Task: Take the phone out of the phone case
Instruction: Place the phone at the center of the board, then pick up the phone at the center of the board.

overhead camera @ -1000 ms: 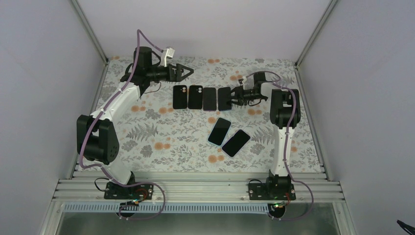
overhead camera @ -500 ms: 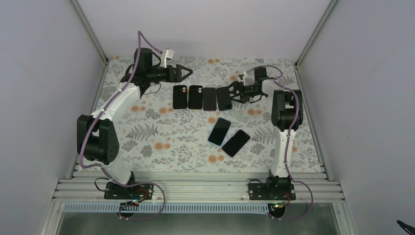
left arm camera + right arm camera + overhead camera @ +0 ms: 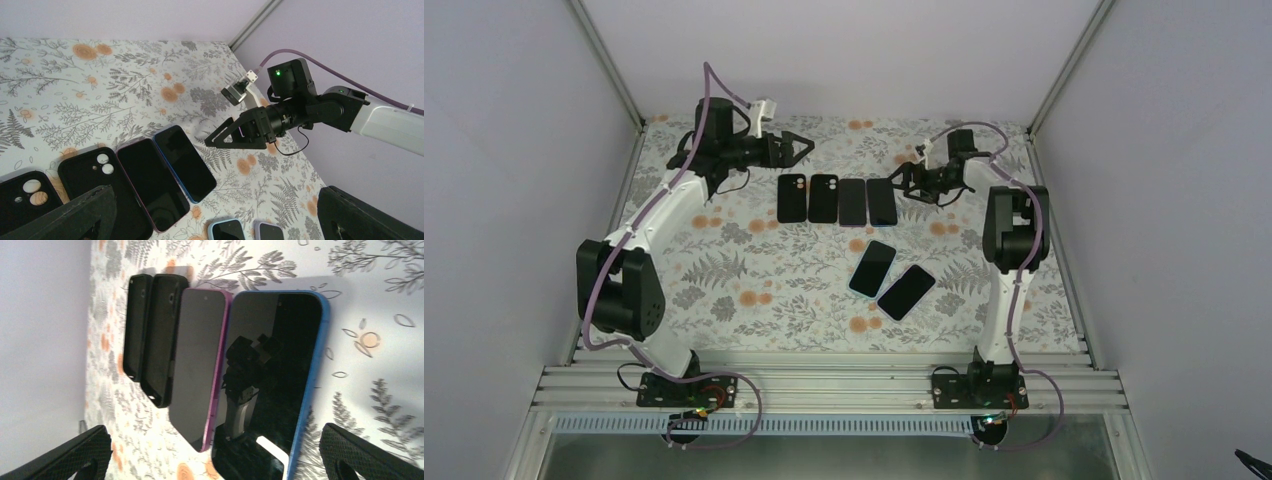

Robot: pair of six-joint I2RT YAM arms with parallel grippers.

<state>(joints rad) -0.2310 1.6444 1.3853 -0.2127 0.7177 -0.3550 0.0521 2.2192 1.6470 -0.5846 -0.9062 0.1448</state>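
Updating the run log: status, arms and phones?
Left gripper open, empty, hovering. Right gripper open, empty, by blue-rimmed black phone lying flat. Purple-rimmed phone close alongside; nothing on top.

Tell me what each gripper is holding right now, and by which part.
Nothing is held. The right gripper stands open beside the blue phone, clear of it; the left gripper hangs open in the air.
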